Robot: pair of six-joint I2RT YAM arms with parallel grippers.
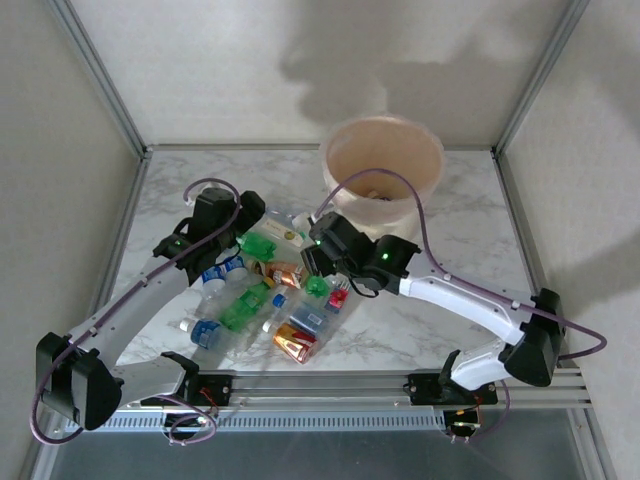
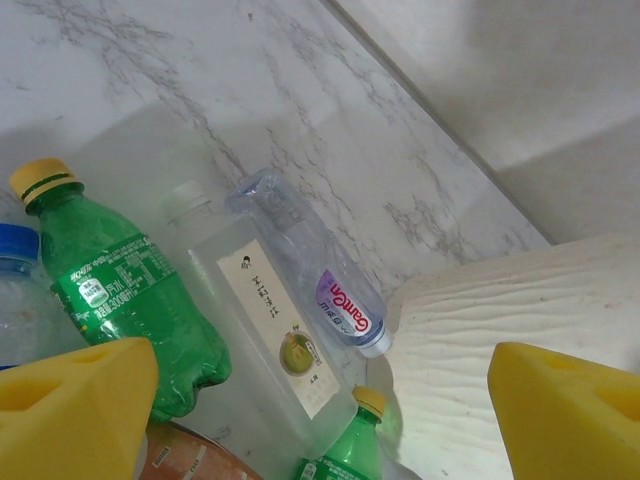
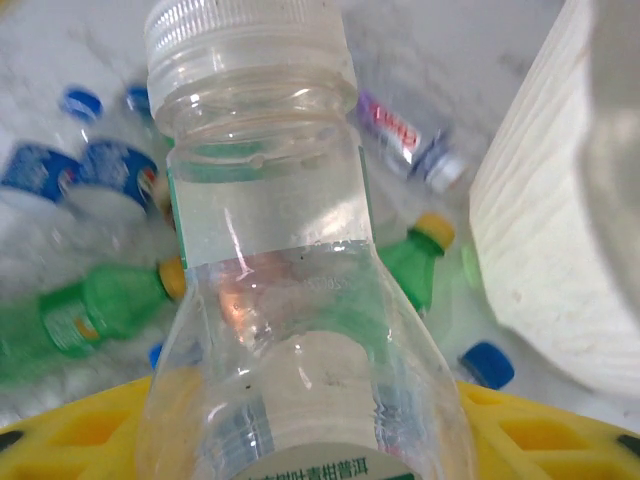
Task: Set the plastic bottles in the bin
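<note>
Clasping a clear bottle [image 3: 290, 250] with a white screw cap, the right gripper [image 1: 318, 255] has its yellow fingers [image 3: 80, 440] set against either side of the bottle's body, with the neck pointing away from the wrist. It sits close to the bin [image 1: 330, 170], on the side facing the arm bases. The other plastic bottles [image 1: 265, 295] lie in a loose heap on the marble table [image 1: 450, 230], near the bin and on that same side. The left gripper [image 2: 320, 352] hangs over the end of the heap nearest the bin with its jaws spread wide and nothing between them. Below it lie a green bottle [image 2: 130, 300] with a yellow cap, a pale-labelled bottle [image 2: 265, 340], and a small Ganten bottle [image 2: 320, 270]. The Ganten bottle's cap end lies just beside the bin's ribbed wall.
</note>
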